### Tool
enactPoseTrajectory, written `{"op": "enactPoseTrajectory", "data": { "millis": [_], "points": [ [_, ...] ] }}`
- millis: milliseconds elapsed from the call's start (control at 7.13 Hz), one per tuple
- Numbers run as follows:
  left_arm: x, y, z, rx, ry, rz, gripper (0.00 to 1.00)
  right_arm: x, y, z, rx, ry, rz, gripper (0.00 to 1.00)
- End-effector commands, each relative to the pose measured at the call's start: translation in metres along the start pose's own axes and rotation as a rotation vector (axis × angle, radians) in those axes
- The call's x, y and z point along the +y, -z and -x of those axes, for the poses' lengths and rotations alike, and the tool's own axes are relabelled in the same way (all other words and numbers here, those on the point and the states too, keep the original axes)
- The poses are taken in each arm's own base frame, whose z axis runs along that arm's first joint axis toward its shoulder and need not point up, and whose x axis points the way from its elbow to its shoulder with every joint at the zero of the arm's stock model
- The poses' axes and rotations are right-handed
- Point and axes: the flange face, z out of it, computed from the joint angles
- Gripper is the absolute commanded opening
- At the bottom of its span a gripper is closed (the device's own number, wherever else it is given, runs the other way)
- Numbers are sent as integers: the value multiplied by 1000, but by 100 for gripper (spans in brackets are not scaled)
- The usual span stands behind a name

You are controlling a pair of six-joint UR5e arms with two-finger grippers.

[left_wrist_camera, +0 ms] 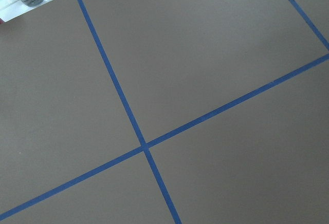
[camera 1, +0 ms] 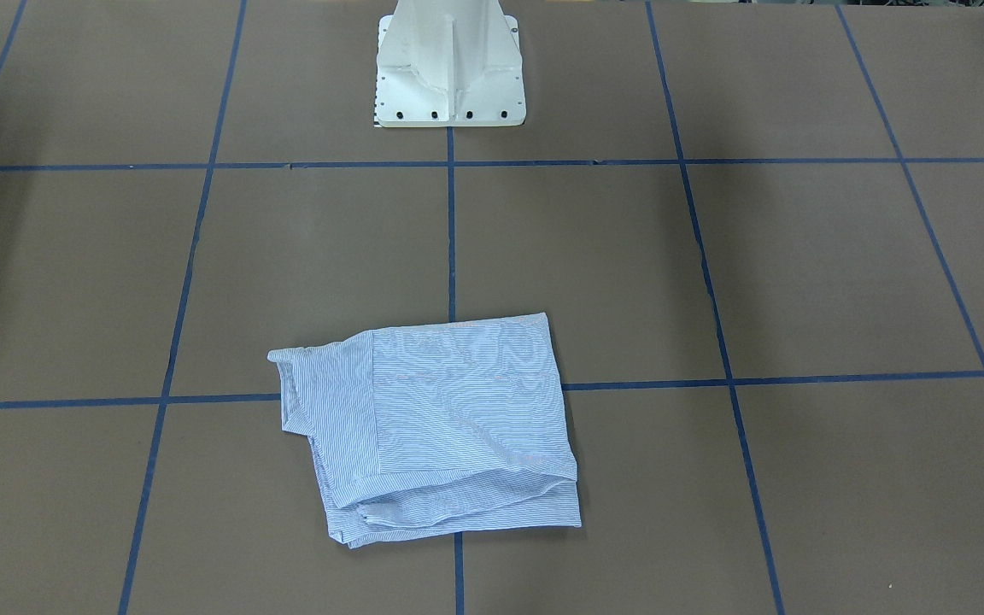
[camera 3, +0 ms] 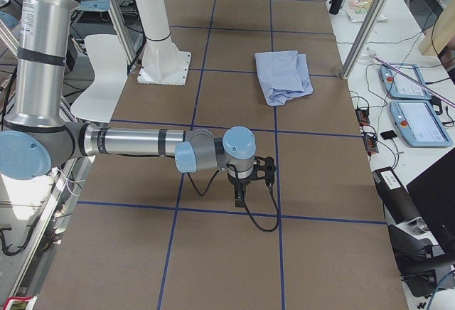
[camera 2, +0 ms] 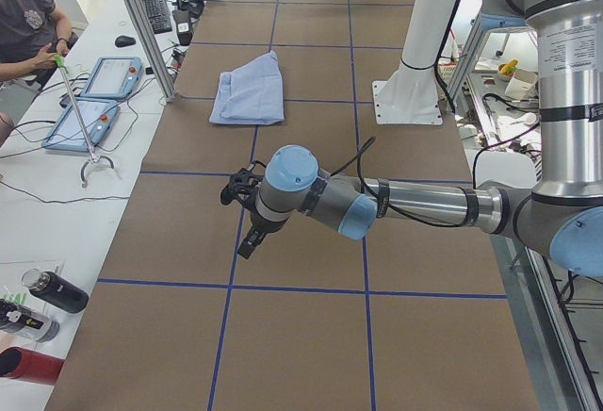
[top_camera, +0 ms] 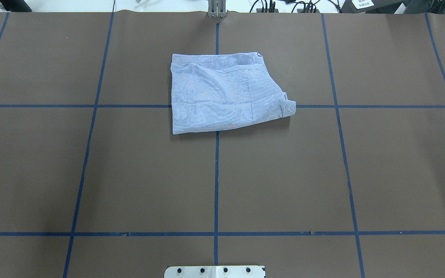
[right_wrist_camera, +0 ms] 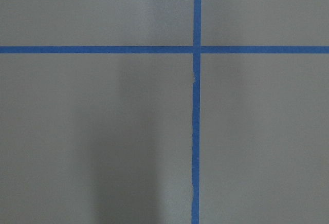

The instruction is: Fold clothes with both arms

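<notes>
The clothes are one light blue-and-white striped shirt (camera 1: pixel 449 418), folded into a rough rectangle and lying flat on the brown table (top_camera: pixel 129 173). The shirt (top_camera: pixel 222 94) is on the side far from the robot's base, its collar end sticking out to one side. It also shows in the side views as shirt (camera 2: pixel 250 90) and shirt (camera 3: pixel 284 75). Neither arm touches it. My left gripper (camera 2: pixel 245 241) hangs over bare table well away from it, and so does my right gripper (camera 3: pixel 239 196). Only the side views show them, so I cannot tell whether they are open or shut. The right wrist view shows only brown table and blue tape; the left one also shows bottles at a corner.
The white pedestal base (camera 1: pixel 449 68) stands at the robot's edge of the table. Blue tape lines grid the brown surface. A side bench holds two teach pendants (camera 2: pixel 89 100) and bottles (camera 2: pixel 52 290), with a person (camera 2: pixel 28 15) seated there.
</notes>
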Motion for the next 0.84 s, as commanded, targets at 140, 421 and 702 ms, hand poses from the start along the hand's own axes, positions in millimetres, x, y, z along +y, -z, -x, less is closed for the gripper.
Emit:
{"op": "enactPoseTrajectory", "data": {
  "millis": [140,421,702],
  "points": [
    [19,10,-20,74,-1,-11,100,-3,1,0,12,3,-7,100],
    [11,6,-17,62,-12,-10,100,-5,6,5,7,10,-16,100],
    [-5,-14,5,50,-8,-1,100,-14,8,5,19,8,-21,100]
  ]
}}
